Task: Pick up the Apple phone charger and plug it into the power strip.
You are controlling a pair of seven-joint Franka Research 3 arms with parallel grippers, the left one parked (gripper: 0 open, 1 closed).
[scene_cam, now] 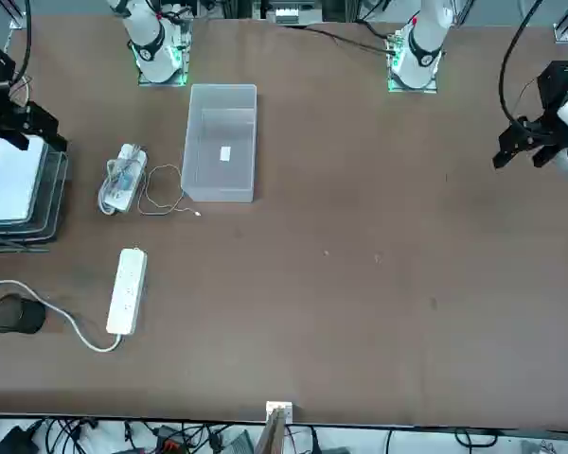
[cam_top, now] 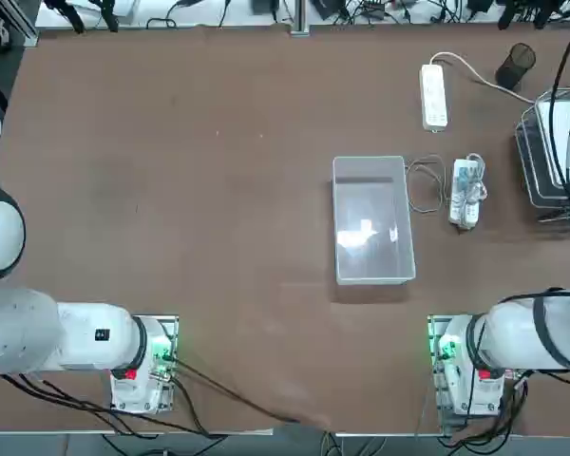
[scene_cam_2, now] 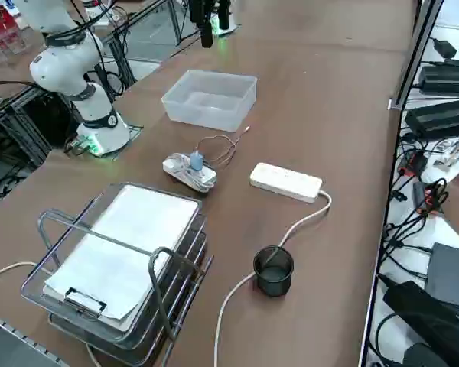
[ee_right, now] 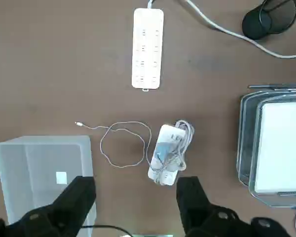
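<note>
the right gripper (ee_right: 133, 207) hangs high above the table with its fingers (ee_right: 79, 197) spread apart and nothing between them, looking straight down on the work area; judged a survey position, since no approach to anything has begun.

nearest the robot stands a clear plastic bin (cam_top: 372, 218), empty apart from a small label on its floor.

just beside the bin lies a short white strip (ee_right: 165, 153) with its own cord bundled around it. the apple phone charger (ee_right: 163, 150) appears to sit on this strip, a small pale block at its middle, though whether it is plugged in or merely resting there cannot be told. its thin white cable (ee_right: 121, 143) runs out in a loose loop toward the bin, the free tip lying on bare table.

a wire tray stack (scene_cam_2: 115, 260) holding white sheets occupies the table edge at the robot's right.

further out lies the power strip (cam_top: 434, 95), well apart from the charger, sockets facing up, its thick cord (cam_top: 475, 74) trailing past a black mesh cup (cam_top: 515, 65). the upward sockets favour a vertical insertion.

task judged not yet started.
</note>
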